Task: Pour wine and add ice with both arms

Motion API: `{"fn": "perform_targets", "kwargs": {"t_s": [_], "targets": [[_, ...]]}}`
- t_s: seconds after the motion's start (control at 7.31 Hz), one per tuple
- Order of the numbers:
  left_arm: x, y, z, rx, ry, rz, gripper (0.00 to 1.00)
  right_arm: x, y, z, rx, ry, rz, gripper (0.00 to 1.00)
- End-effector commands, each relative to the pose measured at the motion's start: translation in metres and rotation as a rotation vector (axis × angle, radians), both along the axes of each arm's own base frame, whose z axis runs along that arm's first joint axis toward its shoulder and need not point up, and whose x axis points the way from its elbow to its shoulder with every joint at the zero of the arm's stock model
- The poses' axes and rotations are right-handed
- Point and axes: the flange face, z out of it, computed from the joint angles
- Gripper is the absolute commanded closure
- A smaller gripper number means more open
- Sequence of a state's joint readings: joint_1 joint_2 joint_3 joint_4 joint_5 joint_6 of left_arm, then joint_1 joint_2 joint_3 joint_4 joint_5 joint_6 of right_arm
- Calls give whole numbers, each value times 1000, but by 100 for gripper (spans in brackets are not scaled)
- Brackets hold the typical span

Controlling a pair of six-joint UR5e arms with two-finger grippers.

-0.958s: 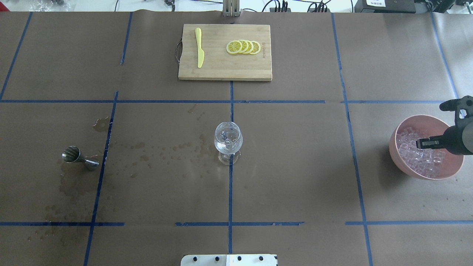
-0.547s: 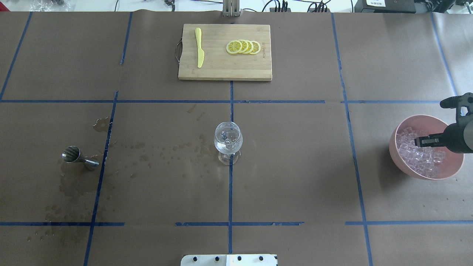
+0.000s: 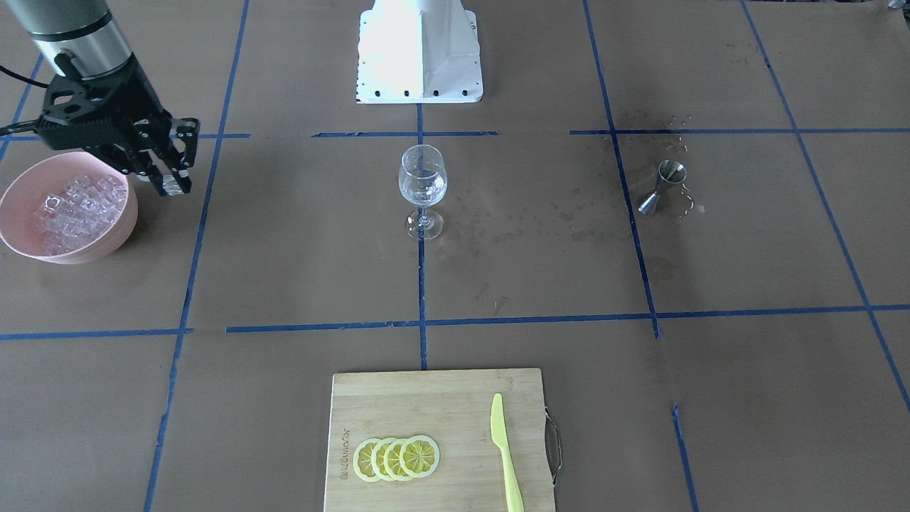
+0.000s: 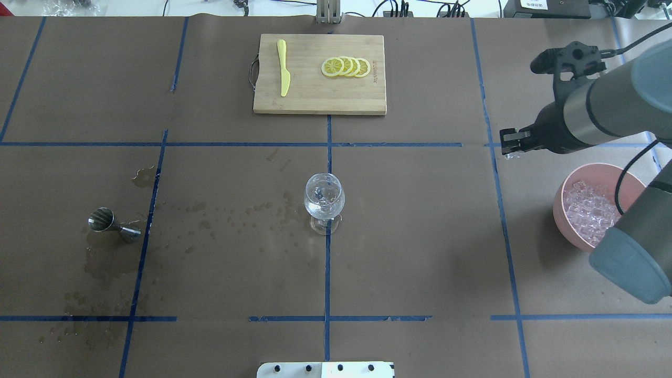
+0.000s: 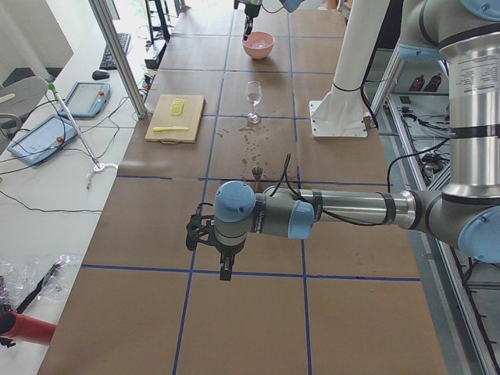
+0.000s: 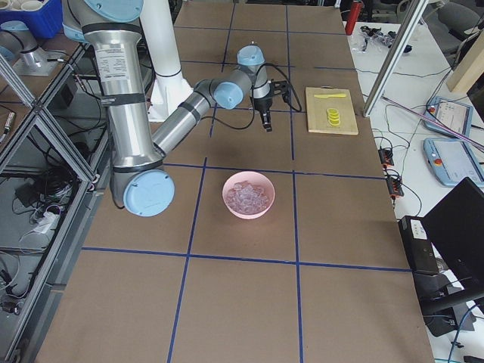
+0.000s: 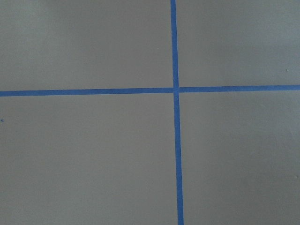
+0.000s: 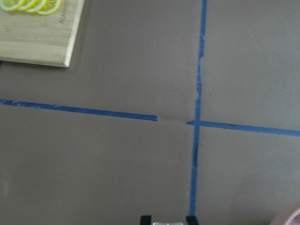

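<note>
Step in hand: The right gripper (image 4: 512, 143) is hanging above the bare table (image 4: 420, 252), just off the far-left side of the pink bowl (image 4: 563, 185). It is pinching a single ice cube (image 8: 168, 223) between nearly closed fingertips. It looks to be delivering ice to the wine glass (image 4: 324, 197).

Doing it well: The cube is likely slippery, so the squeeze needs holding steady. The gripper should cross left and toward the near side and centre over the rim of the glass. It should drop low before letting go, so the cube is neither splashing nor knocking the stemmed glass over.

Ice: The ice (image 4: 588, 210) is sitting heaped in the bowl at the table's right. Cube-like glints are showing inside the glass at the centre.

Wine: Wet stains (image 4: 231, 215) are lying between the glass and the steel measuring cup (image 4: 113, 224) at the left. Whether wine is sitting in the glass is hard to tell.

Left gripper: The left gripper (image 5: 225, 269) is hanging over bare table, well apart from everything. Whether it is open or closed cannot be told.

What each view adds: The right wrist camera is catching the cube between the black tips, where the overhead shows only a pale speck. The front camera is showing the gripper clear of the bowl's rim. Only the left side camera is showing the left gripper, and its wrist camera is seeing only a tape cross (image 7: 176, 89).
</note>
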State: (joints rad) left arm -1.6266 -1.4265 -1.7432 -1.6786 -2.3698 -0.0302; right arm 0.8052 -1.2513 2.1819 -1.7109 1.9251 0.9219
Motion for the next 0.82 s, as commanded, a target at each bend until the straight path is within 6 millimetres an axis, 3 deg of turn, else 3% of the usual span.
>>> {"fn": "perform_targets", "kwargs": {"t_s": [0.0, 0.41, 0.68], "targets": [[0, -1, -5, 11, -1, 1, 0, -59, 24, -95, -38, -47, 2, 100], [0, 0, -9, 18, -2, 1, 0, -166, 38, -165, -60, -65, 73, 100], [0, 1, -8, 17, -1, 1, 0, -219, 40, -197, -78, -48, 90, 100]]}}
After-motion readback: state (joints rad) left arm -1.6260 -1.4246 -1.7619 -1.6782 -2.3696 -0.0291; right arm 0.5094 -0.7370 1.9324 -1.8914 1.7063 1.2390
